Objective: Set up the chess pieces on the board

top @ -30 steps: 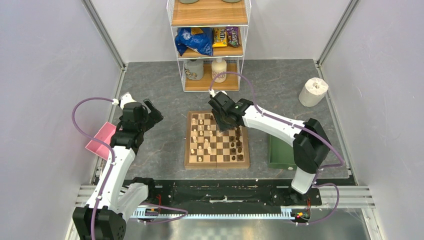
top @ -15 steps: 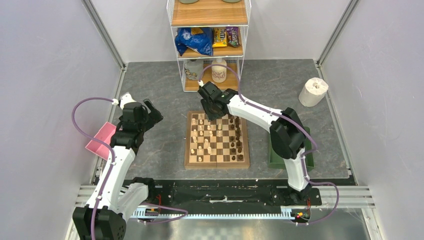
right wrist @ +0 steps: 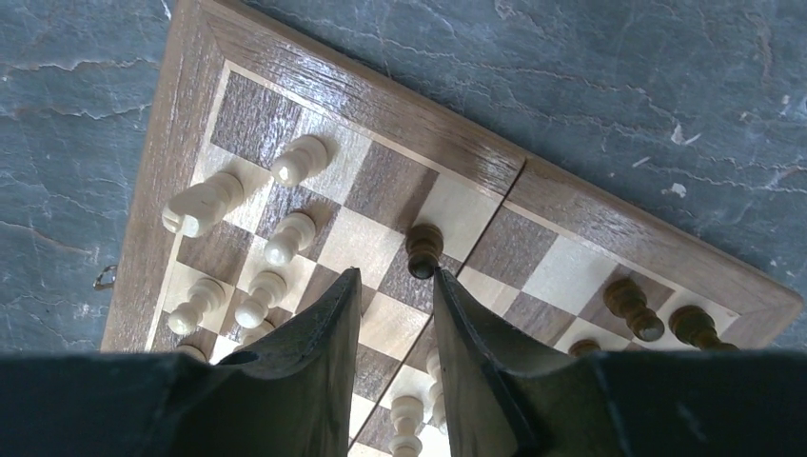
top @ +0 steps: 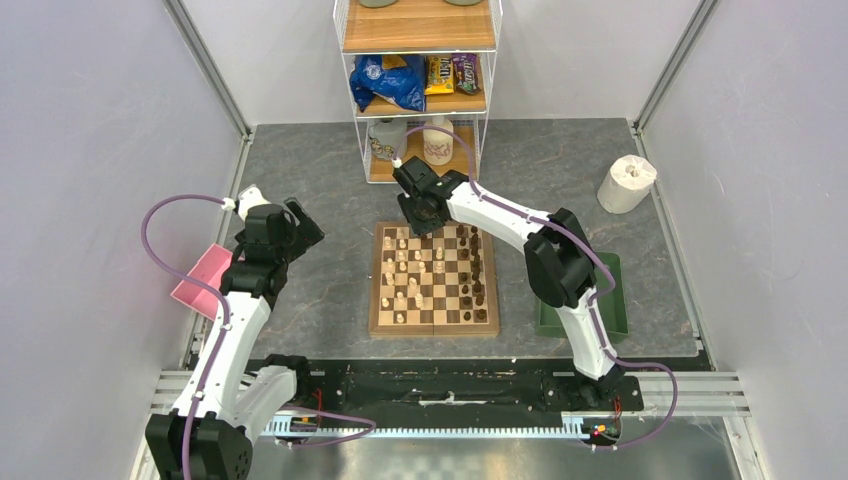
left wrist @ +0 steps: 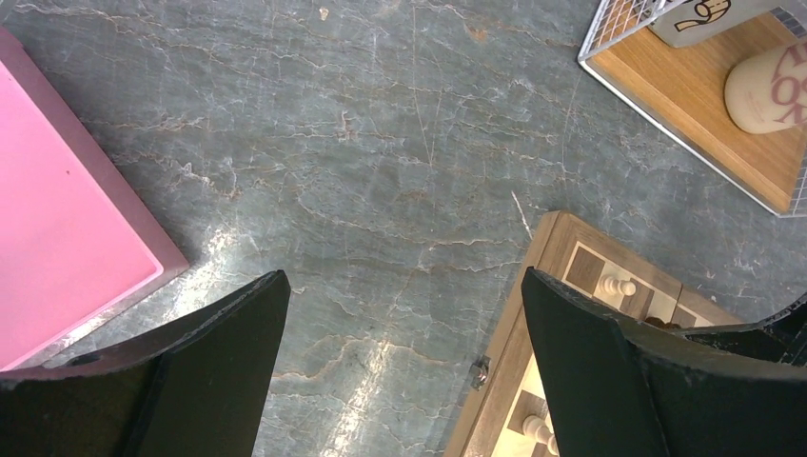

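Observation:
The board (top: 434, 326) lies mid-table with pale pieces (top: 401, 275) along its left side and dark pieces (top: 478, 285) along its right. My right gripper (top: 420, 212) hovers over the board's far edge. In the right wrist view its fingers (right wrist: 397, 276) are slightly apart with nothing between them. A dark pawn (right wrist: 423, 249) stands on the board just beyond the fingertips. Pale pieces (right wrist: 288, 236) stand to its left and dark ones (right wrist: 633, 307) to its right. My left gripper (top: 300, 225) is wide open and empty over bare table left of the board (left wrist: 533, 276).
A pink tray (top: 203, 278) lies at the left wall, also in the left wrist view (left wrist: 67, 228). A green tray (top: 585, 320) sits right of the board. A wire shelf unit (top: 420, 100) stands behind the board. A paper roll (top: 627, 183) stands at the back right.
My right gripper has moved from over the board's middle back and left to its far edge. The left arm has not moved.

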You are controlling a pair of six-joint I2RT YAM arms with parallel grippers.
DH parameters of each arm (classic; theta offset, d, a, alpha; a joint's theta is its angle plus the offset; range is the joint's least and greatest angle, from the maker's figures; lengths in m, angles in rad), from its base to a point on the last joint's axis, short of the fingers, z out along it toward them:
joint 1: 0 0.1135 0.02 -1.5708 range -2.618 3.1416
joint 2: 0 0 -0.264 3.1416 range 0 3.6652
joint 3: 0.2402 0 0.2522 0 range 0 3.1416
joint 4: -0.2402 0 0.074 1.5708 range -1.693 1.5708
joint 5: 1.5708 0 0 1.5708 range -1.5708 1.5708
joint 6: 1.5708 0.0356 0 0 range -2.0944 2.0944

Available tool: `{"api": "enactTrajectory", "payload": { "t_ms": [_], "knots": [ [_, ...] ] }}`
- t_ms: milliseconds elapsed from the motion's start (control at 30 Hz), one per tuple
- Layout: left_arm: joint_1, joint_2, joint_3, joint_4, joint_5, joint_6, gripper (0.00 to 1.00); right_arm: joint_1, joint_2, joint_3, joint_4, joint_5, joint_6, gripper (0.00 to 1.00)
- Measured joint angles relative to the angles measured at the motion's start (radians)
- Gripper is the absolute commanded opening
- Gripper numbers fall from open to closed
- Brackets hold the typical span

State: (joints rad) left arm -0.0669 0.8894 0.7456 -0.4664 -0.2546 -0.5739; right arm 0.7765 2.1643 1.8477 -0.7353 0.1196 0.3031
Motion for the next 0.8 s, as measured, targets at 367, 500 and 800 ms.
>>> {"api": "enactTrajectory", "payload": {
  "t_ms": [367, 500, 800],
  "knots": [
    [0.000, 0.001, 0.000, 0.000, -0.007, 0.008, 1.00, -0.001, 0.027, 0.031, -0.008, -0.009, 0.001, 0.37],
    [0.000, 0.001, 0.000, 0.000, -0.007, 0.010, 1.00, -0.002, 0.029, 0.032, -0.009, -0.008, 0.002, 0.38],
    [0.000, 0.004, 0.000, 0.000, -0.007, 0.011, 1.00, -0.003, 0.029, 0.033, -0.009, -0.007, 0.001, 0.39]
  ]
}}
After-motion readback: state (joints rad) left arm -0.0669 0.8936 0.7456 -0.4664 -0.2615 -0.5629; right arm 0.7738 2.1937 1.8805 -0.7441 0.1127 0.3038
